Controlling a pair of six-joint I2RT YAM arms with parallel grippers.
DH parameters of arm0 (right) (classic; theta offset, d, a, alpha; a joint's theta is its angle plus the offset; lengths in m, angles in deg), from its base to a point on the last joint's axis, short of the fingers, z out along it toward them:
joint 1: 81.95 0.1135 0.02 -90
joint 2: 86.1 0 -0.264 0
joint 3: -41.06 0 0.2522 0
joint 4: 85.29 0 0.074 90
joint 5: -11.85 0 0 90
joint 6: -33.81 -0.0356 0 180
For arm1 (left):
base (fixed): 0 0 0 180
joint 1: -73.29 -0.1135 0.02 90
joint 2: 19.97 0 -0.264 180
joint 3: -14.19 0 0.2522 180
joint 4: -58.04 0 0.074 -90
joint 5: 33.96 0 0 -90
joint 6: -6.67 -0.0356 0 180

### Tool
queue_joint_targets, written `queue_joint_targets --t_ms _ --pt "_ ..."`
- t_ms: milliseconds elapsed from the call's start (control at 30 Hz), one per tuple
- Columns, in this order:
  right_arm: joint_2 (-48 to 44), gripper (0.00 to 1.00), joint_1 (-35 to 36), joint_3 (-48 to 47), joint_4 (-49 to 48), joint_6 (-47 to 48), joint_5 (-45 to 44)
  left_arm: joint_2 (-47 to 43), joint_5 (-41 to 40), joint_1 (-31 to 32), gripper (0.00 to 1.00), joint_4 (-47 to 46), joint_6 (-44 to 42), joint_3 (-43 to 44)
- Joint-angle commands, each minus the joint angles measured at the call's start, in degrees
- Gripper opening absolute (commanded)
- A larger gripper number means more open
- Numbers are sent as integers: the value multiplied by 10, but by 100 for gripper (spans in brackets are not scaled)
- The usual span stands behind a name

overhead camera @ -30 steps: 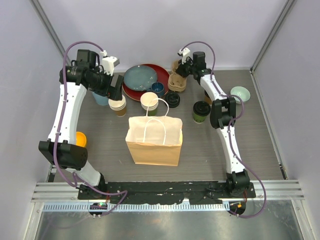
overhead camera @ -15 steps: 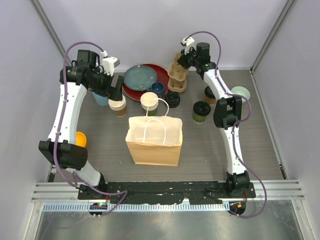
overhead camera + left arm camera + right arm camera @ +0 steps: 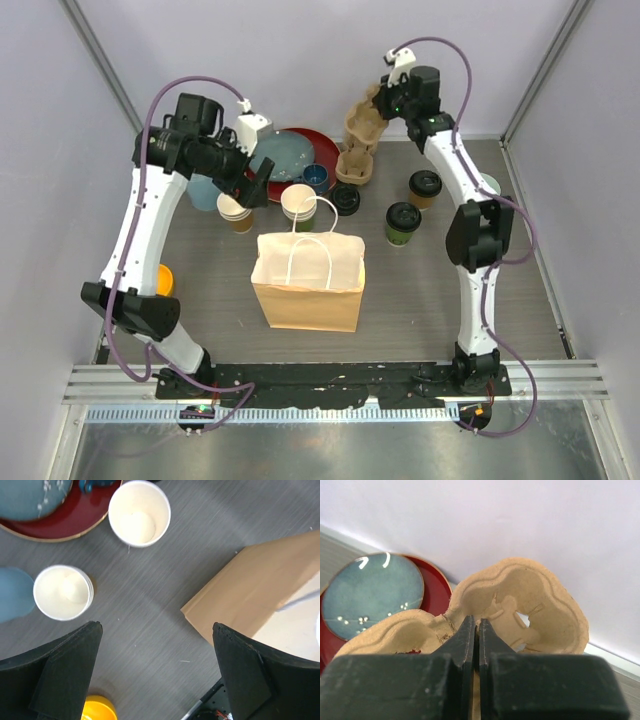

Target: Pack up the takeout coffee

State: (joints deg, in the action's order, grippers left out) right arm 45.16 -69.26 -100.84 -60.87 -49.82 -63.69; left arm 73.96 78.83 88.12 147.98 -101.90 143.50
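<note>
The brown paper bag [image 3: 305, 290] stood open in the middle of the table [image 3: 420, 300], near the arms. A small yellow thing [image 3: 163, 277] lay to its left.

Just past the bag, the left gripper [image 3: 255, 182] hung over the table. Its fingers [image 3: 65, 670] were spread wide and held nothing. A stack of cups [image 3: 235, 212] stood beside it, and a tall open cup [image 3: 298, 203] stood behind the bag.

To the right of the bag stood the green cup [image 3: 400, 235] with a black lid [image 3: 402, 213] on it. The brown cup [image 3: 422, 198] stood a bit farther back and to the right, with a second lid [image 3: 425, 181] on it. A loose lid [image 3: 346, 198] lay flat between the tall open cup and the green cup.

Farther back sat a red plate [image 3: 310, 145] with a blue plate [image 3: 280, 155] on it. At the far side, the right gripper [image 3: 385, 105] pinched a paper tray [image 3: 362, 120] tight and held it up in the air.
</note>
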Motion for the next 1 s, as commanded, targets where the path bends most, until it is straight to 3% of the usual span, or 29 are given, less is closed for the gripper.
queue_joint_targets --t_ms 0,200,500,633,733,767,833,867,967 --pt "-155 1 4 42 -49 -37 -70 -7 79 8 99 47 -72 55" --pt "-257 1 5 124 -35 -38 -107 -28 165 29 99 157 -193 42" --pt "-395 1 22 198 24 -44 -142 -53 103 75 98 95 -258 -92" --pt "-452 1 30 234 37 -45 -178 -35 112 94 89 126 -277 -108" --pt "-486 1 33 251 51 -54 -187 -32 114 104 65 128 -263 -124" --pt "-496 1 36 258 52 -58 -187 -34 113 104 43 128 -256 -126" --pt "-521 1 37 265 57 -74 -189 -51 111 104 21 122 -228 -128" --pt "-529 1 46 271 59 -81 -193 -60 111 104 0 112 -213 -135" --pt "-560 1 86 293 63 -100 -227 -111 99 103 0 51 -124 -165"
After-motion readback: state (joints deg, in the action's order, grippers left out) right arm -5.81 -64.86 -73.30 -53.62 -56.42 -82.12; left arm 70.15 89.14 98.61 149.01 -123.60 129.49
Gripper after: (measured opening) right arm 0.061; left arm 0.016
